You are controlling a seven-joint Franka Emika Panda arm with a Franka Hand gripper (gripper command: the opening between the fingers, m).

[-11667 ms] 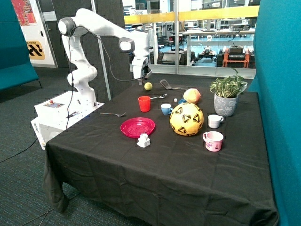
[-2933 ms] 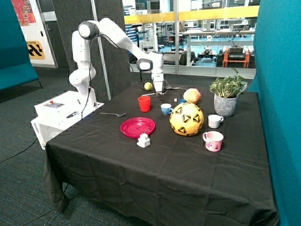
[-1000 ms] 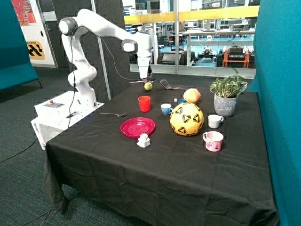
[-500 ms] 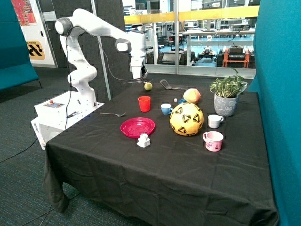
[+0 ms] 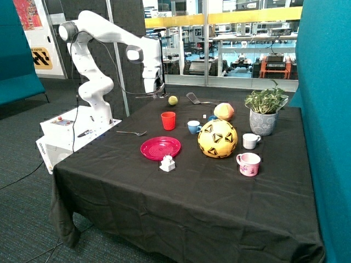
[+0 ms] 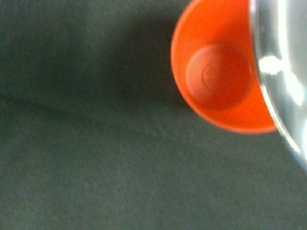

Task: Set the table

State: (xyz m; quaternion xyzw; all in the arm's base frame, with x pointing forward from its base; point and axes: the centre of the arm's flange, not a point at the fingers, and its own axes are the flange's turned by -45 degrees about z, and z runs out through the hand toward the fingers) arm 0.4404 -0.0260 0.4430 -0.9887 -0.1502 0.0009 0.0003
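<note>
The table (image 5: 192, 213) is draped in black cloth. A red plate (image 5: 160, 148) lies near its front left, with a fork (image 5: 131, 132) on the cloth beside it, toward the robot base. A red cup (image 5: 168, 120) (image 6: 218, 76) stands behind the plate and a blue cup (image 5: 193, 127) beside that. My gripper (image 5: 155, 93) hangs above the table's back left part, shut on a thin metal spoon (image 5: 143, 96) that sticks out sideways. In the wrist view the spoon's shiny bowl (image 6: 283, 72) overlaps the red cup's rim.
A yellow football (image 5: 218, 138), an orange ball (image 5: 224, 111), a tennis ball (image 5: 173, 100), a spatula (image 5: 193, 98), a potted plant (image 5: 264, 112), a white cup (image 5: 250, 141), a pink mug (image 5: 249, 164) and a small white object (image 5: 167, 163) share the table. The white robot base (image 5: 71, 134) stands alongside.
The gripper went down to the spoon beside the red cup, closed on it and lifted it. Over the last second it has carried the spoon away from the tennis ball toward the robot base.
</note>
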